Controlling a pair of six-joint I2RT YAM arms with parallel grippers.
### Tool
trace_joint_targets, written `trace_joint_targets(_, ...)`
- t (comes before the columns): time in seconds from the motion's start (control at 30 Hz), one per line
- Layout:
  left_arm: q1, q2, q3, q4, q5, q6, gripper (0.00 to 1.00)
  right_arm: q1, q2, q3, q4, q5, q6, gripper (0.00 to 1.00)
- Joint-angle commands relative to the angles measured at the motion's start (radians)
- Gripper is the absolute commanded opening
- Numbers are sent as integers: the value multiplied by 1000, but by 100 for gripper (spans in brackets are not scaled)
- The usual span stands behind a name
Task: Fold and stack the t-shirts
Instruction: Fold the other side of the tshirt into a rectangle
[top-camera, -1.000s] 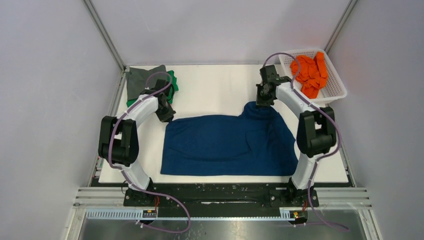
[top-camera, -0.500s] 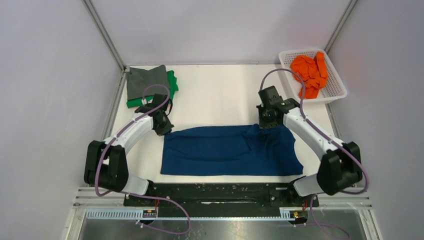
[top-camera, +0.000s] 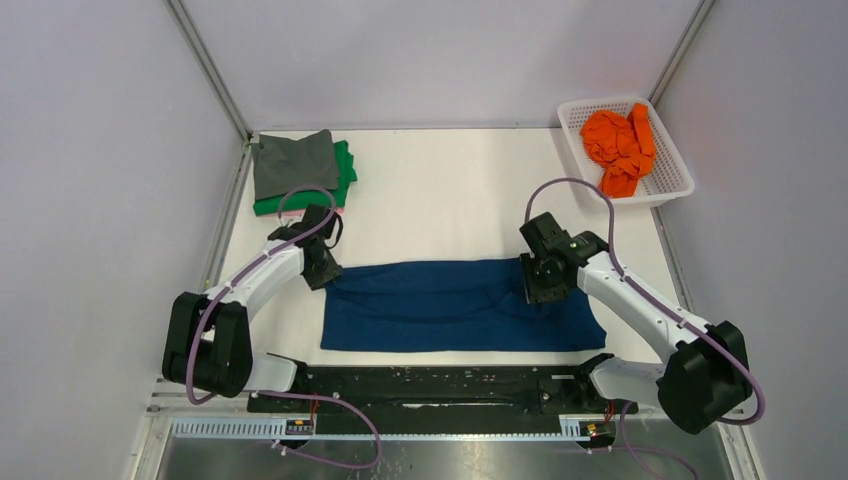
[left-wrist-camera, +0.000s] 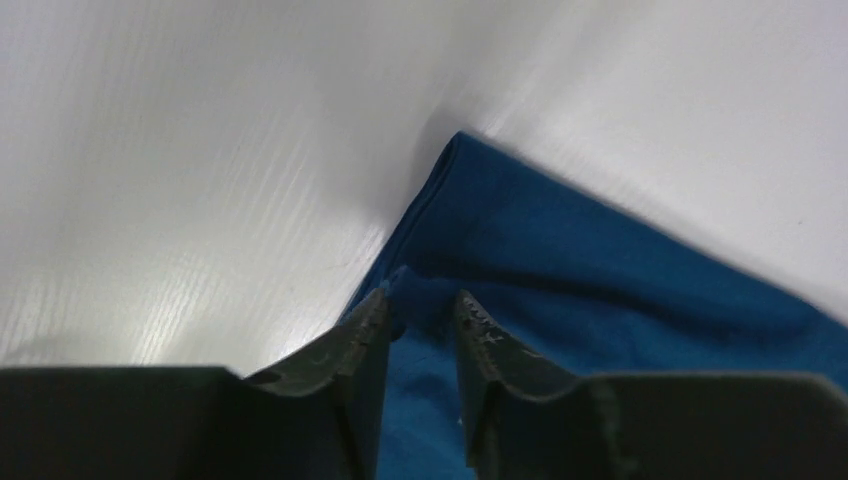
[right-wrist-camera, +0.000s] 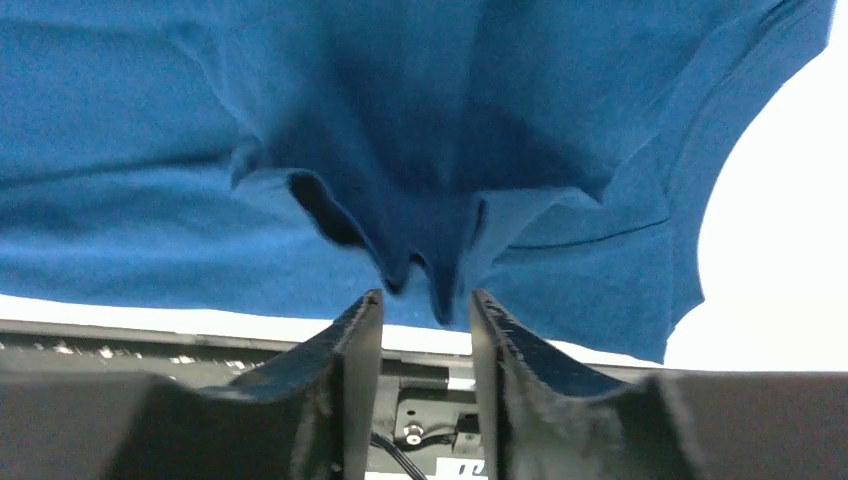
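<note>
The dark blue t-shirt (top-camera: 455, 305) lies as a flat band across the near half of the table, its far part folded over toward me. My left gripper (top-camera: 322, 272) is at the shirt's far left corner. In the left wrist view (left-wrist-camera: 420, 305) it is opening at a bunch of blue cloth (left-wrist-camera: 560, 260). My right gripper (top-camera: 546, 286) is at the far right part of the shirt. In the right wrist view (right-wrist-camera: 424, 300) its tips are opening at a drawn-up peak of the blue cloth (right-wrist-camera: 420, 150). The print is hidden.
A folded grey t-shirt (top-camera: 290, 163) lies on a green one (top-camera: 346, 172) at the far left corner. A white mesh basket (top-camera: 676, 186) at the far right holds crumpled orange shirts (top-camera: 618, 143). The black base rail (top-camera: 440, 380) runs along the near edge.
Both grippers have pulled back toward me, carrying the blue shirt's far edge over itself. The shirt has gone from a broad spread to a narrow band.
</note>
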Motion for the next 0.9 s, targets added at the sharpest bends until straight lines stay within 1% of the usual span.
trace_joint_targets(0.0, 3, -43, -14, -33, -44, -37, 31, 30, -74, -78, -70, -136, 72, 51)
trace_joint_targets(0.03, 3, -54, -11, -50, -51, -39, 35, 36, -111, -96, -84, -177, 74, 55)
trace_joint_targets(0.07, 3, -68, -8, -61, -56, -42, 44, 39, -147, -113, -90, -209, 68, 59)
trace_joint_targets(0.1, 4, -86, -4, -73, -58, -45, 63, 39, -185, -129, -86, -228, 59, 64)
trace_joint_targets(0.13, 3, -109, 5, -81, -53, -42, 93, 39, -218, -140, -72, -232, 47, 82)
trace_joint_targets(0.17, 3, -122, 17, -84, -40, -37, 98, 38, -245, -143, -52, -230, 34, 97)
trace_joint_targets(0.2, 3, -134, 30, -84, -26, -33, 99, 39, -267, -136, -26, -221, 33, 99)
trace_joint_targets(0.27, 3, -147, 61, -64, 21, -15, 99, 37, -268, -118, 57, -187, 65, 99)
trace_joint_targets(0.37, -6, -142, 92, 14, 144, 17, 99, 32, -211, -97, 161, -134, 175, 99)
trace_joint_targets(0.4, -14, -133, 92, 55, 184, 29, 99, 21, -178, -92, 197, -149, 207, 99)
trace_joint_targets(0.5, -42, -68, 111, 124, 280, 33, 99, -5, -54, -99, 333, -283, 280, 99)
trace_joint_targets(0.57, -71, -12, 125, 135, 298, 38, 99, -15, 39, -105, 371, -301, 284, 100)
trace_joint_targets(0.67, -84, 46, 117, 143, 301, 45, 99, -31, 126, -123, 339, -269, 279, 100)
trace_joint_targets(0.73, -84, 56, 98, 143, 291, 46, 99, -40, 124, -158, 292, -233, 283, 99)
trace_joint_targets(0.8, -84, 50, 75, 140, 271, 44, 99, -41, 72, -182, 178, -130, 295, 99)
trace_joint_targets(0.87, -84, 39, 51, 135, 250, 39, 99, -41, -34, -199, 42, 2, 319, 99)
